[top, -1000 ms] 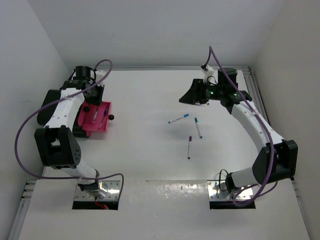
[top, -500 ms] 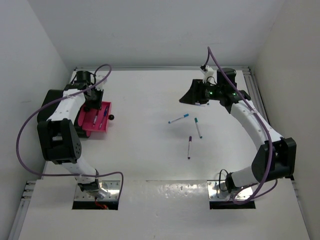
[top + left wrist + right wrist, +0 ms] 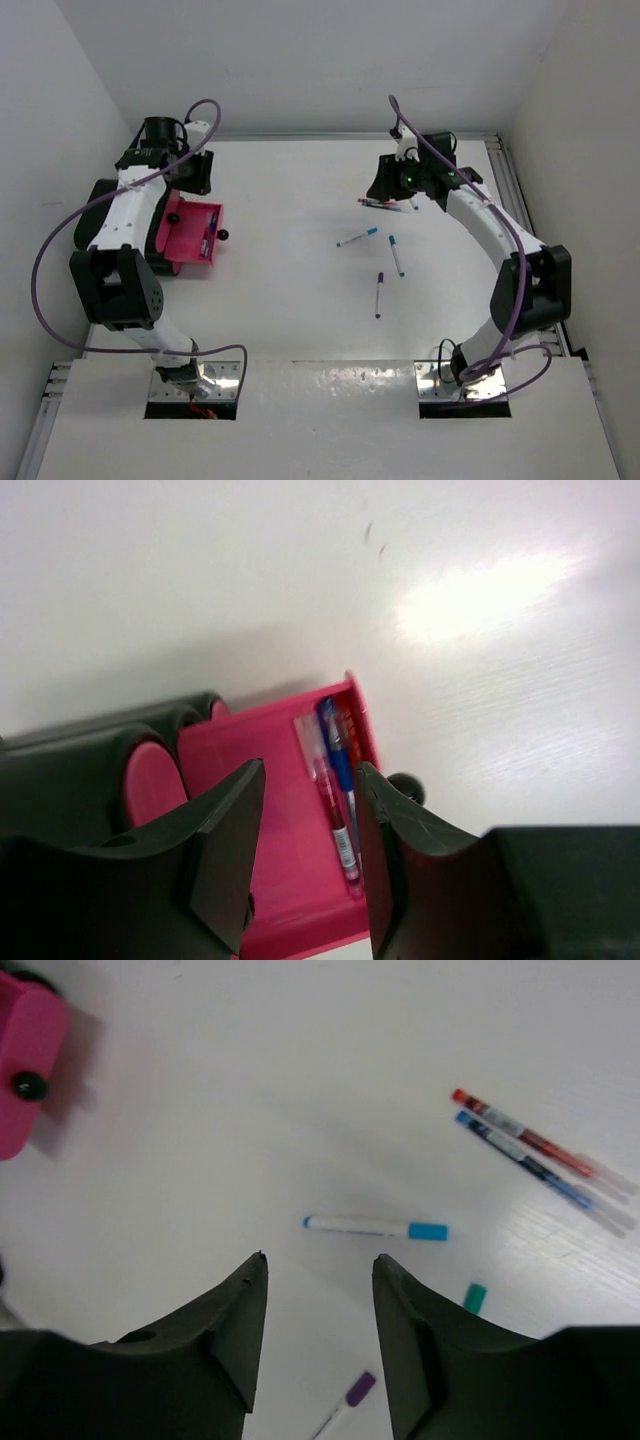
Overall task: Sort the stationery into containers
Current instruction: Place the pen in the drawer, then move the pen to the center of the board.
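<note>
The magenta tray (image 3: 185,245) lies at the left, with a red pen (image 3: 330,790) and a blue pen (image 3: 340,755) along its right wall. My left gripper (image 3: 192,172) hangs open and empty just behind the tray (image 3: 270,880). A dark box (image 3: 98,195) shows partly behind the left arm. On the table lie a blue-capped pen (image 3: 357,237), a teal-capped pen (image 3: 396,255) and a purple-capped pen (image 3: 379,294). A red pen (image 3: 525,1138) and a blue pen (image 3: 540,1168) lie side by side near my right gripper (image 3: 383,186), which is open and empty above the table.
A small black knob (image 3: 405,785) sticks out from the tray's right side. White walls close in the table at the back and both sides. A metal rail (image 3: 510,190) runs along the right edge.
My left gripper has opened and drawn back from over the tray. The right arm has swung left and back, uncovering the red and blue pens, and its jaws have narrowed somewhat.
</note>
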Available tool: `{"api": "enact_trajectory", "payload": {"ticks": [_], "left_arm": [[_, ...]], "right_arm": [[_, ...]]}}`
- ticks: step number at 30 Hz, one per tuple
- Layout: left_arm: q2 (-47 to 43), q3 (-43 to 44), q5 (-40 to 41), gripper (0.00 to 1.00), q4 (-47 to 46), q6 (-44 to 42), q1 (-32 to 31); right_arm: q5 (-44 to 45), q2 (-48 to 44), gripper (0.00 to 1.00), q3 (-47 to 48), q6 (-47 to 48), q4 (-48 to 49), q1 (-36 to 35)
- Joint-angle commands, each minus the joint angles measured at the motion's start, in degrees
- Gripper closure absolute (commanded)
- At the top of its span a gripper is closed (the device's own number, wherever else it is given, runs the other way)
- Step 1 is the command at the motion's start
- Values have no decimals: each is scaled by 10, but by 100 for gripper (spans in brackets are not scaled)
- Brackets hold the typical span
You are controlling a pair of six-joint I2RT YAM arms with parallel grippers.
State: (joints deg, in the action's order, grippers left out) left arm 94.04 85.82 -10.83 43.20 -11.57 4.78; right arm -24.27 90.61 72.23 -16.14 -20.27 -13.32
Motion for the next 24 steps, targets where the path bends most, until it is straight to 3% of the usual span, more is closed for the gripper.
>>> {"api": "enact_trajectory", "payload": {"ticks": [1, 6, 13, 24], "left_arm": [[-53, 42, -44, 53, 2, -8, -22], [-82, 22, -51, 53, -6, -11, -60], [-90, -2, -70, 53, -3, 0, -54], [-69, -11, -107, 53, -20, 29, -27]], "right_arm": [[97, 48, 55, 52, 58, 15, -4], [142, 145, 55, 108, 177, 36, -14], [147, 260, 33, 180, 233, 46, -4], [144, 323, 38, 191, 238, 69, 16]]}}
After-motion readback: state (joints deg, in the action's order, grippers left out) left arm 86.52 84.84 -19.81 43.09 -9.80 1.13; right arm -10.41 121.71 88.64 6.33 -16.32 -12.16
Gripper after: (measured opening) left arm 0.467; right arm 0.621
